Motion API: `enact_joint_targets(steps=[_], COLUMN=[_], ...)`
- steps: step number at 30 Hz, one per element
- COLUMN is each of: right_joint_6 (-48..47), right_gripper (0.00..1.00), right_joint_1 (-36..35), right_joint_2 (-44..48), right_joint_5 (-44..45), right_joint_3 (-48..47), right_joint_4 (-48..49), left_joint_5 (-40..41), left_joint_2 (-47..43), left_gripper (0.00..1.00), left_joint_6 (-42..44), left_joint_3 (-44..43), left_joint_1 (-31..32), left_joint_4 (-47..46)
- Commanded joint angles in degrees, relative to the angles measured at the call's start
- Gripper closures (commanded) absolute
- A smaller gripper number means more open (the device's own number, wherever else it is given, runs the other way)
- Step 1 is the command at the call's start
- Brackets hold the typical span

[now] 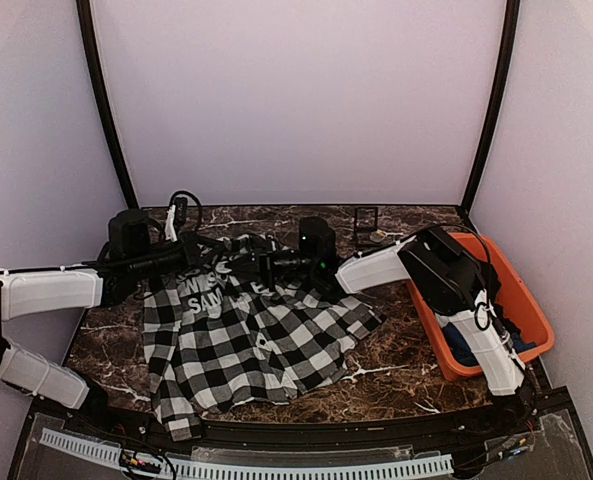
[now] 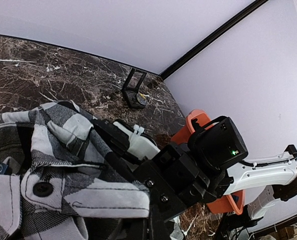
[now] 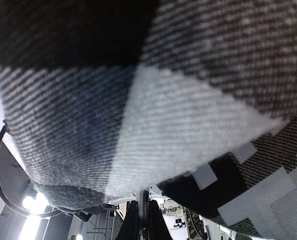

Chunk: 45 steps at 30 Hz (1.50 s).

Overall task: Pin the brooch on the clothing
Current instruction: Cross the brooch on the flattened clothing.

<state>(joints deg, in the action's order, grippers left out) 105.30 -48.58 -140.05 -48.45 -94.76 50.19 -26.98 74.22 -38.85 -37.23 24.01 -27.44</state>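
Marble table (image 1: 406, 360): checked shirt (image 1: 256, 340) spread at centre, white lettering up, collar end toward back wall. Orange bin (image 1: 524, 292) at right, well apart from shirt.

Both arms meet over lettered upper part of shirt.
- Left gripper (image 1: 198, 252): fingers hidden under bunched cloth; jaws shut.
- Right gripper (image 3: 141, 216): jaws drawn narrow, thin pale sliver between, identity unclear; cloth draped close above.

Brooch not discernible, none seen fastened.

Judgement: pinning under way, fastening and release left.

Plain lilac walls (image 1: 296, 90) with black corner poles (image 1: 104, 100) enclose a dark marble tabletop (image 1: 396, 380).
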Motion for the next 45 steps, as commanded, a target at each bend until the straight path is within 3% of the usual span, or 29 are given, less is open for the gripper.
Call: enact_joint_targets(steps=[1,10,17,29,45], right_joint_6=[-0.3,4.7,8.9,9.5,12.4], right_gripper=[1.00,1.00,1.00,1.00,1.00], right_joint_1=[0.4,1.0,0.8,-1.6,-3.2], right_joint_2=[2.4,3.9,5.1,6.6,2.2], right_joint_5=[-1.2,-0.6,0.8,-0.3,2.3], right_joint_3=[1.7,5.8,7.9,7.7,6.8], right_joint_4=[3.5,11.5,18.6,19.1,21.2], left_joint_5=[-2.0,-3.2,-2.6,-1.8,-0.3], left_joint_2=[-2.5,-2.9,-3.4,-2.2,-4.0], left_gripper=[0.99,0.99,0.99,0.99,0.99], left_joint_6=[-0.7,0.4,0.0,-1.9,-1.6], left_joint_3=[-0.1,0.8,4.0,7.0,8.4], left_joint_1=[0.3,0.3,0.3,0.3,0.3], left_joint_4=[1.3,1.0,-6.3,-15.7,-19.0])
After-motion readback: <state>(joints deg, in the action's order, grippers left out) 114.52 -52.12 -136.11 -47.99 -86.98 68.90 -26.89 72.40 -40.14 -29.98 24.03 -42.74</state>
